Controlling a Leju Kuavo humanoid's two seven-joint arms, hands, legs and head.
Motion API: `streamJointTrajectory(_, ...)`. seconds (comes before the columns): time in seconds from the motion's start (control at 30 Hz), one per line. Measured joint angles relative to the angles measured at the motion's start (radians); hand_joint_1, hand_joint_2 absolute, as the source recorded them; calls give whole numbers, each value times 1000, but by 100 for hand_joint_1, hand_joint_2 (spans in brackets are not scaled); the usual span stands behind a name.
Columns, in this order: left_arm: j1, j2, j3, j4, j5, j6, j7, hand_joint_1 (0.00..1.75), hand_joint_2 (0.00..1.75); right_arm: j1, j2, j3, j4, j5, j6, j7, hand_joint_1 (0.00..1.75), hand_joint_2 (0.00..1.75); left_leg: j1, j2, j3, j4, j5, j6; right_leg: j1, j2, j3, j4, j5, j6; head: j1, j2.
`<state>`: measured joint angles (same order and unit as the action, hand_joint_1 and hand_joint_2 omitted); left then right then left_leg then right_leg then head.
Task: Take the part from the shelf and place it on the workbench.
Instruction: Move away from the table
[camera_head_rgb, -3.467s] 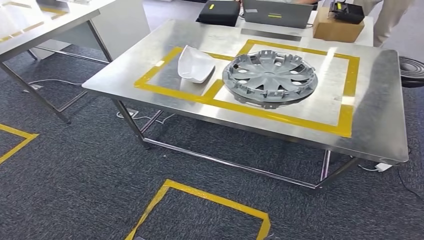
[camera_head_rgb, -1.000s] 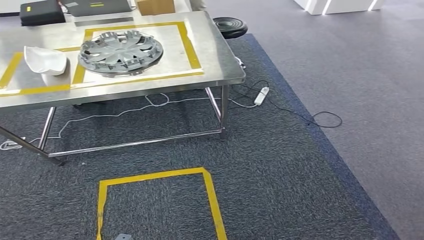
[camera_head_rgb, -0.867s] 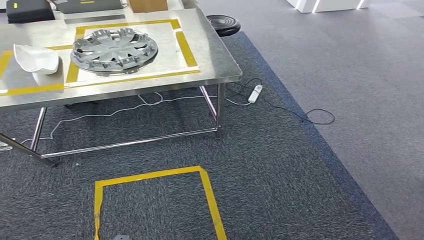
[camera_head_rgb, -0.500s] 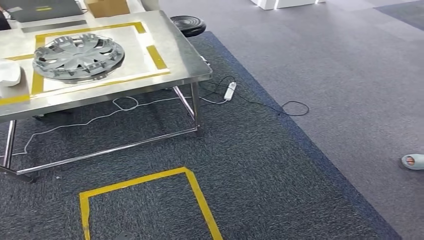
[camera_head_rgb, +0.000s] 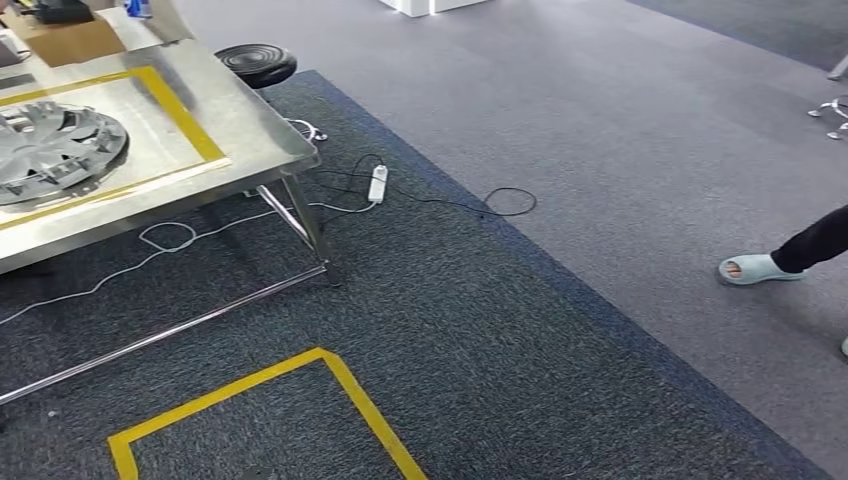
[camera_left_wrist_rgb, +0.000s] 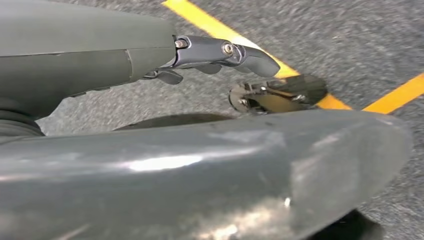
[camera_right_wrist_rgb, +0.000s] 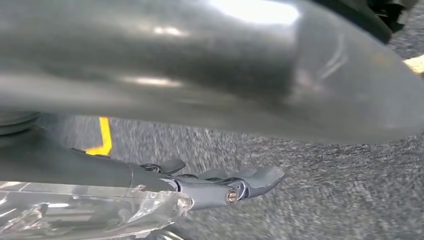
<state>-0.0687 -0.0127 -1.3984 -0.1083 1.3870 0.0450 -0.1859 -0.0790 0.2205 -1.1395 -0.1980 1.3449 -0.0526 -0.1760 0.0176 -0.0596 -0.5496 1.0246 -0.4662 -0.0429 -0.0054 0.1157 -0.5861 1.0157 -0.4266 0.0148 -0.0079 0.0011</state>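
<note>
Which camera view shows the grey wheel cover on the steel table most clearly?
The head view: the wheel cover lies on the steel table inside the yellow tape frame, though the picture's left edge cuts it off. Both wrist views look down at carpet and floor tape, so they give nothing of it.

- Hubcap (camera_head_rgb: 55, 150), grey, multi-spoke, lying flat inside a yellow tape outline
- Cardboard box (camera_head_rgb: 62, 38), brown, at the far table edge
- Round black stool (camera_head_rgb: 256, 63), just beyond the table corner
- Power strip (camera_head_rgb: 378, 182), white, on the dark carpet, black cable (camera_head_rgb: 480, 203) looping beside it
- Yellow tape rectangle (camera_head_rgb: 330, 375) on the carpet, in front of the table
- Person's foot in a pale slipper (camera_head_rgb: 755, 268), dark trouser leg above
</note>
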Motion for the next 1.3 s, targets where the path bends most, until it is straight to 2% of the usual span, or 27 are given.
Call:
streamJointTrajectory(0.03, 0, 0, 0, 0, 4, -1, -2, 0, 0, 0, 0, 0, 0, -10, 2, -1, 0, 0, 1, -16, 12, -30, 4, 3, 0, 11, -6, 2, 1, 6, 0, 0)
streamJointTrajectory(0.07, -1, 0, 0, 0, 7, -3, -4, 0, 0, 1, 0, 0, 0, -18, 4, -3, 0, 0, 1, -19, 15, -40, 0, 9, -1, 22, -11, 2, 4, 13, 0, 0)
streamJointTrajectory(0.1, -1, 0, 0, 0, 9, -4, -5, 0, 0, 4, 0, -1, 0, -24, 6, -5, 0, 0, 0, -9, 14, -41, 1, 16, -4, 32, -16, -2, 7, 20, 0, 0)
streamJointTrajectory(0.13, -2, 1, 0, 0, 10, -6, -7, 0, 0, 9, -1, -1, 0, -29, 7, -6, 0, 0, 0, 2, 15, -43, 3, 23, -5, 23, -21, 0, 6, 26, 0, 0)
streamJointTrajectory(0.2, -2, 2, 0, 0, 10, -8, -10, 0, 0, 13, -1, -2, 0, -36, 7, -8, 0, 0, 1, 28, 17, -47, 6, 38, -3, -35, -47, 49, -27, 36, 8, 0)
streamJointTrajectory(0.23, -1, 3, -1, 0, 10, -9, -12, 0, 0, 11, -1, -2, 0, -39, 7, -9, 0, 0, -1, 42, 18, -48, 6, 42, -1, -72, -73, 106, -60, 40, 12, 0)
streamJointTrajectory(0.27, 2, 3, -1, 0, 10, -10, -13, 0, 0, 9, -1, -3, 0, -41, 7, -9, 0, 0, -3, 58, 18, -47, 5, 45, -2, -95, -107, 178, -97, 43, 15, 0)
streamJointTrajectory(0.33, 6, 3, -2, 0, 10, -10, -13, 0, 0, 8, -1, -5, 0, -42, 7, -10, 0, 0, -6, 90, 19, -47, 3, 46, -3, -108, -158, 291, -140, 47, 15, 0)
streamJointTrajectory(0.37, 6, 3, -2, 0, 10, -10, -13, 0, 0, 10, -1, -5, 0, -42, 7, -10, 0, 0, -6, 105, 21, -47, 2, 46, -4, -110, -158, 297, -133, 47, 16, 0)
streamJointTrajectory(0.43, 4, 3, -3, 0, 10, -11, -15, 0, 0, 12, -2, -7, 0, -45, 7, -12, 0, 0, -7, 130, 27, -47, -3, 42, -3, -131, -95, 190, -75, 44, 16, 0)
streamJointTrajectory(0.47, 3, 3, -4, 0, 10, -11, -18, 0, 0, 11, -2, -8, 0, -49, 7, -15, 0, 0, -9, 141, 31, -46, -6, 37, 0, -157, -53, 114, -48, 40, 17, 0)
streamJointTrajectory(0.53, 3, 3, -5, 0, 8, -13, -24, 0, 0, 6, -2, -10, 0, -63, 5, -26, 0, 0, -15, 162, 38, -45, -12, 27, 5, -190, 0, 21, -19, 28, 16, 0)
streamJointTrajectory(0.57, 3, 3, -6, 0, 7, -14, -27, 0, 0, 4, -2, -12, 0, -71, 4, -31, 0, 0, -17, 172, 40, -45, -14, 21, 8, -190, 3, 10, -18, 22, 15, 0)
streamJointTrajectory(0.63, -1, 3, -7, 0, 7, -16, -32, 0, 0, 5, -2, -20, 0, -88, 3, -40, 0, 0, -14, 185, 45, -46, -17, 10, 8, -162, -1, 9, -13, 8, 16, 0)
streamJointTrajectory(0.7, -4, 3, -8, 0, 7, -17, -36, 0, 0, 6, -2, -30, 0, -103, 5, -56, 0, 0, -10, 147, 34, -13, -46, -1, 3, -138, -1, 2, -7, -5, 12, 0)
streamJointTrajectory(0.77, -2, 3, -9, 0, 8, -17, -38, 0, 0, 4, -2, -38, 0, -113, 7, -74, 0, 0, -8, 89, -19, 100, -110, -5, 1, -111, -3, -1, -3, -11, 7, 0)
streamJointTrajectory(0.83, 4, 2, -12, 0, 11, -16, -36, 0, 0, 3, -2, -44, 0, -118, 7, -81, 0, 0, -9, 69, -84, 224, -152, -5, 1, -79, -5, 0, -2, -14, 6, 0)
streamJointTrajectory(0.87, 6, 2, -12, 0, 12, -16, -34, 0, 0, 4, -2, -48, 0, -119, 8, -81, 0, 0, -9, 66, -99, 244, -145, -4, 2, -63, -5, 0, -1, -14, 6, 0)
streamJointTrajectory(0.9, 6, 2, -13, 0, 15, -16, -32, 0, 0, 6, -3, -51, 0, -120, 10, -81, 0, 0, -9, 64, -95, 224, -118, -2, 2, -47, -5, 0, -1, -13, 6, 0)
streamJointTrajectory(0.93, 6, 2, -13, 0, 17, -16, -32, 0, 0, 8, -4, -55, 0, -119, 14, -81, 0, 0, -8, 56, -74, 170, -79, 0, 1, -32, -4, 0, 0, -11, 6, 0)
streamJointTrajectory(1.0, 5, 2, -13, 0, 21, -15, -31, 0, 0, 8, -8, -58, 0, -118, 23, -79, 0, 0, -2, 9, -18, 37, -15, 4, 1, -3, -8, 3, 3, -3, 6, 0)
streamJointTrajectory(1.07, 5, 1, -14, 0, 24, -15, -30, 0, 0, 8, -13, -59, 0, -116, 29, -72, 0, 0, 0, -24, 10, -31, -1, 11, 0, 22, -17, 5, 6, 9, 6, 0)
streamJointTrajectory(1.13, 3, 0, -14, 0, 26, -17, -28, 0, 0, 13, -17, -59, 0, -114, 31, -62, 0, 0, -2, -8, 11, -36, -1, 23, -3, 40, -26, 3, 10, 22, 6, 0)
streamJointTrajectory(1.17, 2, 0, -13, 0, 27, -18, -25, 0, 0, 17, -19, -59, 0, -114, 32, -58, 0, 0, -3, 3, 12, -38, 1, 31, -3, 28, -32, 8, 7, 27, 7, 0)
streamJointTrajectory(1.2, 1, 1, -13, 0, 27, -19, -22, 0, 0, 18, -20, -59, 0, -113, 33, -55, 0, 0, -3, 17, 13, -40, 2, 39, -2, 3, -44, 31, -7, 32, 11, 0)
streamJointTrajectory(1.27, 4, 2, -13, 0, 28, -21, -17, 0, 0, 13, -22, -60, 0, -113, 34, -53, 0, 0, -6, 47, 15, -42, 2, 49, 1, -69, -95, 139, -65, 38, 17, 0)
streamJointTrajectory(1.3, 6, 3, -13, 0, 28, -22, -16, 0, 0, 10, -23, -60, 0, -113, 34, -55, 0, 0, -8, 63, 16, -42, 0, 52, 1, -90, -128, 209, -98, 40, 19, 0)
